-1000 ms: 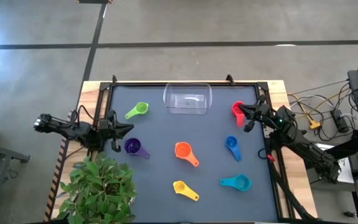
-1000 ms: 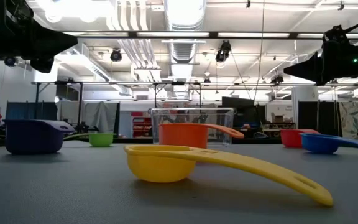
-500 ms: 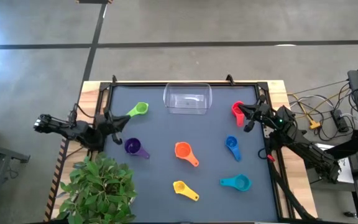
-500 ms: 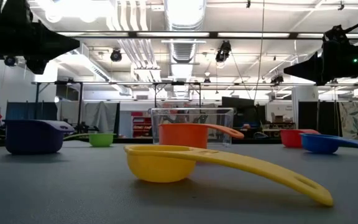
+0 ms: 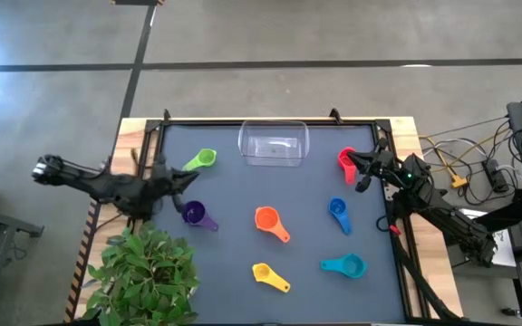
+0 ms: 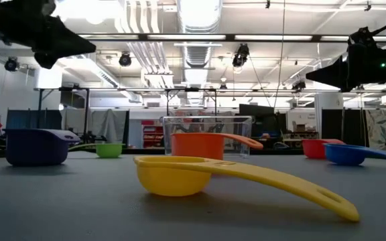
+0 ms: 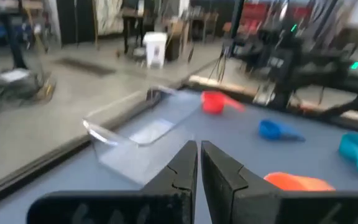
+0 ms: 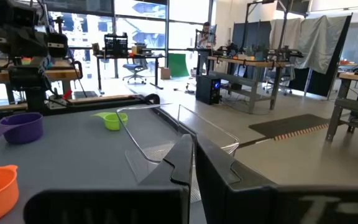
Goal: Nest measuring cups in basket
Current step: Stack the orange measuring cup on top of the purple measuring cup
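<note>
Seven cups sit upright on the dark table: green (image 5: pixel 200 161), purple (image 5: pixel 195 215), orange (image 5: pixel 270 220), red (image 5: pixel 345 161), blue (image 5: pixel 338 212), teal (image 5: pixel 345 265), yellow (image 5: pixel 268 274). The clear basket (image 5: pixel 274 143) stands at the far edge, with no cup in it. My left gripper (image 5: pixel 187 182) hovers shut between the green and purple cups, raised well above the table (image 6: pixel 72 45); its wrist view looks over the basket (image 7: pixel 135 134). My right gripper (image 5: pixel 352 163) hangs shut in the air beside the red cup, pointing toward the basket (image 8: pixel 179 134).
A potted plant (image 5: pixel 143 272) overhangs the table's near left corner, close under the left arm. A raised dark frame (image 5: pixel 270 120) runs around the table. Cables and equipment (image 5: pixel 478 172) lie beyond the right edge. Bare table shows between the basket and the orange cup.
My left arm has risen and swung a little toward the table's right, so its gripper now sits higher and farther over the table between the green and purple cups. The right arm and all cups have stayed where they were.
</note>
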### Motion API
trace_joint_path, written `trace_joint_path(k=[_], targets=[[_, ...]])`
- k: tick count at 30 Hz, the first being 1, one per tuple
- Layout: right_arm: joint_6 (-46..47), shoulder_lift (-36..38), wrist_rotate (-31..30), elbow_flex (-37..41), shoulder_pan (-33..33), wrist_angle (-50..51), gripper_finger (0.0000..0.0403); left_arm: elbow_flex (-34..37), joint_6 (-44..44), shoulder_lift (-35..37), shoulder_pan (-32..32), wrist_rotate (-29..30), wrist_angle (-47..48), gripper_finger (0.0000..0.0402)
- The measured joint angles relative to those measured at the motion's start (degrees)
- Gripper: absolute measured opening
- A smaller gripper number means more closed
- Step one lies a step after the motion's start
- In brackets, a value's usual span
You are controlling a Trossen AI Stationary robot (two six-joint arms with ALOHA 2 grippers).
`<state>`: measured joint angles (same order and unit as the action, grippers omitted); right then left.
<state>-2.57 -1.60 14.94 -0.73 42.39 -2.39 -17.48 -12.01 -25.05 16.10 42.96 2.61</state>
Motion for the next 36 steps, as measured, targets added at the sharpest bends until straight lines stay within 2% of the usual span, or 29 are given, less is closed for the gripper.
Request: trace_joint_path(k=[4,11,15,20,28,31,36], targets=[[0.0,0.0,0.0,0.0,0.0,0.0,0.0009,-6.5,-1.4,-11.9,-1.6,-1.8,2.6,0.0004],[0.0,0.0,0.0,0.0,0.0,0.0,0.0009,-17.0,-1.1,-30.2,-8.3,-14.7,4.6,0.0018],[0.0,0.0,0.0,0.0,0.0,0.0,0.0009,-19.5,-1.7,-39.0,-14.4,-26.0,2.6,0.0061],[0.0,0.0,0.0,0.0,0.0,0.0,0.0009,-23.0,-0.5,-49.4,-19.1,-38.0,-4.6,0.0138],[0.0,0.0,0.0,0.0,0.0,0.0,0.0009,-33.2,1.0,-63.4,-19.3,-42.8,-1.9,0.0234],[0.0,0.0,0.0,0.0,0.0,0.0,0.0009,-35.8,1.0,-68.0,-19.3,-46.1,-1.3,0.0249],[0.0,0.0,0.0,0.0,0.0,0.0,0.0009,-38.1,0.5,-73.4,-19.3,-48.6,-1.1,0.0250]])
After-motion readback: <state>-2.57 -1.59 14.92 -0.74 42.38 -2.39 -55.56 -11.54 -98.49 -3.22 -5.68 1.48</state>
